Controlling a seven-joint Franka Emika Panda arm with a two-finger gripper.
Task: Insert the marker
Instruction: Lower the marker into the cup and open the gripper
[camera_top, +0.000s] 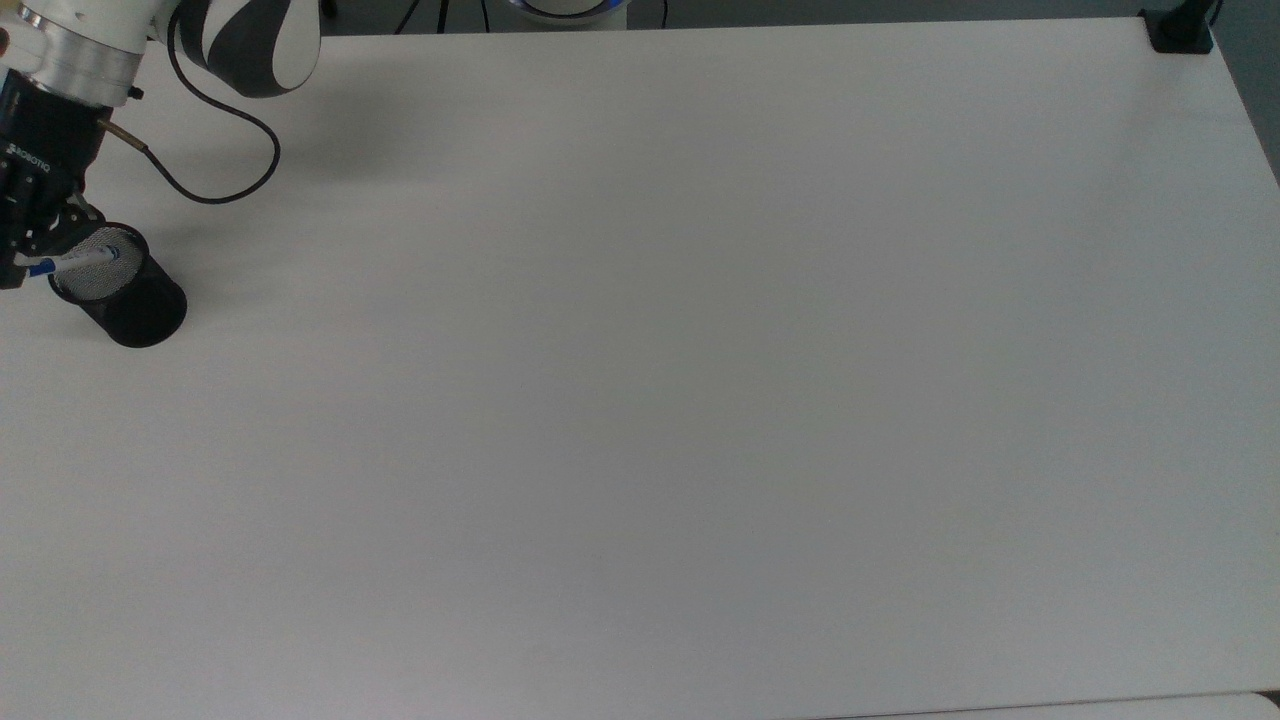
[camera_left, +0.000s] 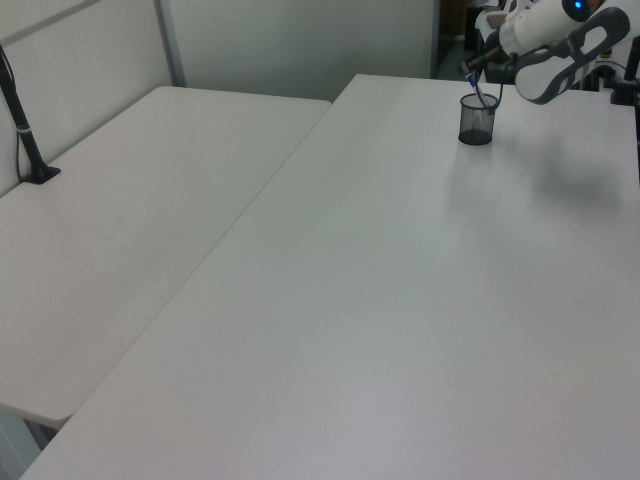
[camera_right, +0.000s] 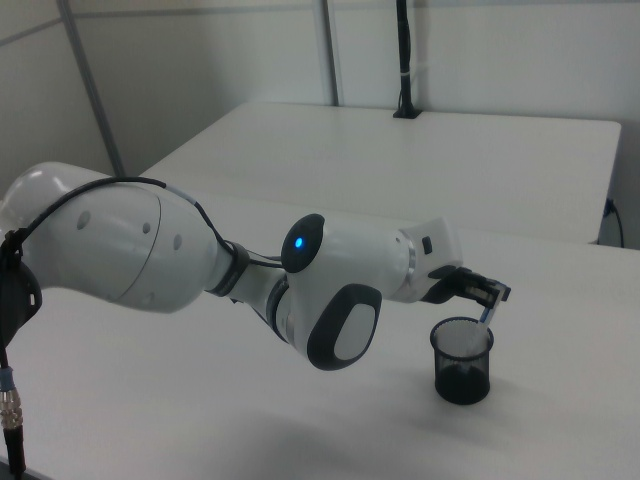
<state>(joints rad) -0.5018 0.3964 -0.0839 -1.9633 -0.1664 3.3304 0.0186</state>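
Item: marker (camera_top: 82, 260), upper left of the top view, being held clamped in the gripper (camera_top: 40, 262), tilted, lower end dipping inside the rim of the black mesh cup (camera_top: 120, 292) on the tabletop (camera_top: 640, 400). Status: insertion appearing partway; lowering and release remaining.

Even, diffuse overhead light keeps every view bright, without glare. A soft grey shadow lies on the white table (camera_top: 640, 400) just beside the gripper (camera_top: 30, 262), spreading from it toward the top view's right. Edges look slightly soft.
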